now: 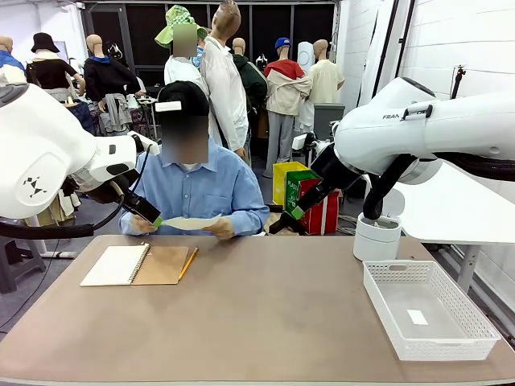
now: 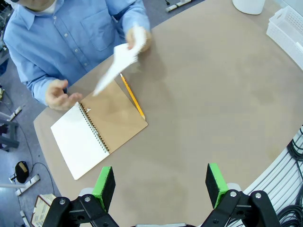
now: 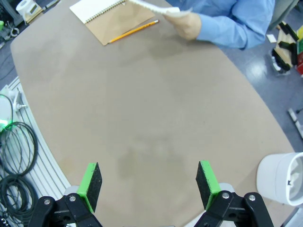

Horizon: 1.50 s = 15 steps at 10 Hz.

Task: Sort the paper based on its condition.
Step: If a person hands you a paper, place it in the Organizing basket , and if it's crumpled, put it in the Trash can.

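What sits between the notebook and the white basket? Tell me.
Bare tabletop in the front view; the pencil hugs the notebook, with nothing more before the basket.

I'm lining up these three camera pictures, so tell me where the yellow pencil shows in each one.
Front view: the pencil lies at the right edge of the open notebook, left of centre.
Left wrist view: the pencil runs diagonally along the notebook's brown cover, upper middle.
Right wrist view: the pencil lies near the top, left of centre.
Shared landmark: the spiral notebook beside it.

Brown table (image 1: 265, 314): open spiral notebook (image 1: 137, 264) with pencil (image 1: 188, 263) far left, white basket (image 1: 426, 310) right, white bin (image 1: 376, 238) behind.
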### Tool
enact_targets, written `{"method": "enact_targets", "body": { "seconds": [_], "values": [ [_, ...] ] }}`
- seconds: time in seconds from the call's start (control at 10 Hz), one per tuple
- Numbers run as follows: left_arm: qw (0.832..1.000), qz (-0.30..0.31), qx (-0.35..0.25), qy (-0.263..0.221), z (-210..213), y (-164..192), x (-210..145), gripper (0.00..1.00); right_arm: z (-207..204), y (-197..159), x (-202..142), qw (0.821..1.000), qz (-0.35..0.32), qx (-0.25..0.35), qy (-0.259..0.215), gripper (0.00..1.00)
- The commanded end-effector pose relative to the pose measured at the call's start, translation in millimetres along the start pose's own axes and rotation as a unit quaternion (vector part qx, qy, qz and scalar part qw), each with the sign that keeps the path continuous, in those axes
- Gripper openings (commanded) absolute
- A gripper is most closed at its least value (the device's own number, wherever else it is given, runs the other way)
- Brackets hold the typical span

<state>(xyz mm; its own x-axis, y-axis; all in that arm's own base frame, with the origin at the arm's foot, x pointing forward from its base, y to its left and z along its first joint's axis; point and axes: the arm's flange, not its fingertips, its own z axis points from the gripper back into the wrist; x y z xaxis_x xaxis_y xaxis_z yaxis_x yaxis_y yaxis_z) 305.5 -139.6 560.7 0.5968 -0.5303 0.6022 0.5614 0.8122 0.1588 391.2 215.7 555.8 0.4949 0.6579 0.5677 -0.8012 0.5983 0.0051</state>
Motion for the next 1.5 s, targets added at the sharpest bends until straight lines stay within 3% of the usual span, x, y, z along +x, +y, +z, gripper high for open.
{"method": "enact_targets", "body": {
  "seconds": [0.0,0.4,0.7,1.0,1.4],
  "values": [
    [1.000,0.001,-0.001,0.000,0,0,0,1.00,0,1,1,1.000,-0.004,-0.004,0.001,1.00],
    [1.000,0.001,-0.001,0.000,0,0,0,1.00,0,0,0,1.000,0.000,0.000,0.000,1.00],
    [1.000,0.001,-0.001,0.000,0,0,0,1.00,-3,-8,-2,0.996,-0.080,0.027,0.001,1.00],
    [1.000,0.001,-0.001,0.000,0,0,0,1.00,-13,-22,-16,0.971,-0.216,0.099,-0.012,1.00],
    [1.000,0.001,-0.001,0.000,0,0,0,1.00,-38,-37,-45,0.931,-0.328,0.159,-0.027,1.00]
  ]
}}
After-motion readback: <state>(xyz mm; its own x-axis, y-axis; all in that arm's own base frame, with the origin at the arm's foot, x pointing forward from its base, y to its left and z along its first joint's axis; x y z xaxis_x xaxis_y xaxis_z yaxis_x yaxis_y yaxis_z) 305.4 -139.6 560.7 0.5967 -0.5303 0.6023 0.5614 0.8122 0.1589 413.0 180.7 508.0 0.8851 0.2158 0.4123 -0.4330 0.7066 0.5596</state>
